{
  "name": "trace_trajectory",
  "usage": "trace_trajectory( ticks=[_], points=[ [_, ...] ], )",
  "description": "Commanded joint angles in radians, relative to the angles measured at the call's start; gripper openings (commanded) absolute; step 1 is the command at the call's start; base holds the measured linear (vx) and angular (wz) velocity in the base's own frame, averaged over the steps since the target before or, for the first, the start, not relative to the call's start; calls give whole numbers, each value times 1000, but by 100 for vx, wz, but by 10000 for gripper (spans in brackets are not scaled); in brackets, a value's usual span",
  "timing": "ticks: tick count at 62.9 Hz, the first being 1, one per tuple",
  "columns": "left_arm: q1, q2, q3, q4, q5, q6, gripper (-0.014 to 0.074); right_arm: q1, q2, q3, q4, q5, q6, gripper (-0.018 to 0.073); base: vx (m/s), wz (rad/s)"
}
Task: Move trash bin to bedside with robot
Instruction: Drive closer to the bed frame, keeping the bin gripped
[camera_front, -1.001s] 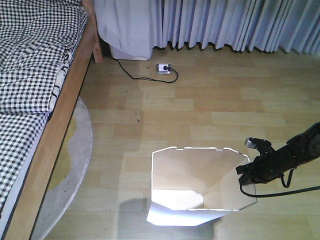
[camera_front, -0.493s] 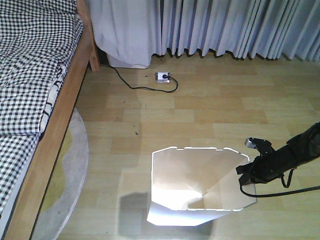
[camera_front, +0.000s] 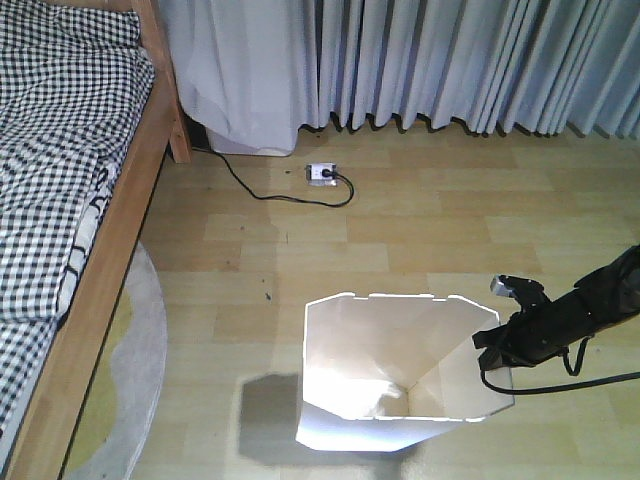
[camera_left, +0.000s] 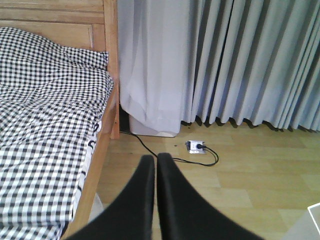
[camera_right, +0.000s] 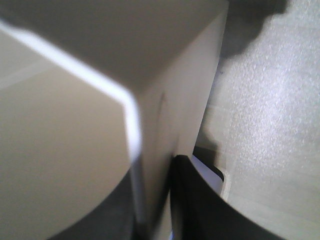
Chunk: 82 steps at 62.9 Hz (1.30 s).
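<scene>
In the front view, a pale wooden floor (camera_front: 450, 230) is seen running up to grey curtains (camera_front: 450, 60) along the far wall. A bed (camera_front: 105, 270) with a wooden rail and checked bedding (camera_front: 50, 150) fills the left edge, and a round rug (camera_front: 130, 380) lies partly under it. A power strip (camera_front: 322, 173) with a black cable (camera_front: 255, 185) lies near the curtains. The white bin (camera_front: 360, 360) is held up off the floor at the lower middle, apart from the bed's rail, with the rug's edge between them. The right claw (camera_front: 492, 350) is set on the bin's right rim.

From the left wrist, the bed post (camera_left: 111, 65) and curtains (camera_left: 240, 60) are seen ahead. The left claw (camera_left: 155, 162) is pressed closed, with nothing held. A corner of the bin (camera_left: 315, 215) shows at the lower right edge.

From the right wrist, the bin's wall (camera_right: 65, 150) fills the picture, blurred. The rim is clamped between the claw's dark fingers (camera_right: 200, 205).
</scene>
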<state>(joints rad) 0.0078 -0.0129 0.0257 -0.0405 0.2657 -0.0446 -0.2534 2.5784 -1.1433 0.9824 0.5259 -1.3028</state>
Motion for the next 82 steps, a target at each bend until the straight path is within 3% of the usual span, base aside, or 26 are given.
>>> trace_trajectory(
  ticks=[1, 82],
  points=[
    [0, -14, 19, -4, -68, -6, -6, -2, -78, -11, 43, 177, -12, -4, 24, 3],
    [0, -14, 19, -4, -68, -6, -6, -2, -78, -11, 43, 177, -12, -4, 19, 2]
  ],
)
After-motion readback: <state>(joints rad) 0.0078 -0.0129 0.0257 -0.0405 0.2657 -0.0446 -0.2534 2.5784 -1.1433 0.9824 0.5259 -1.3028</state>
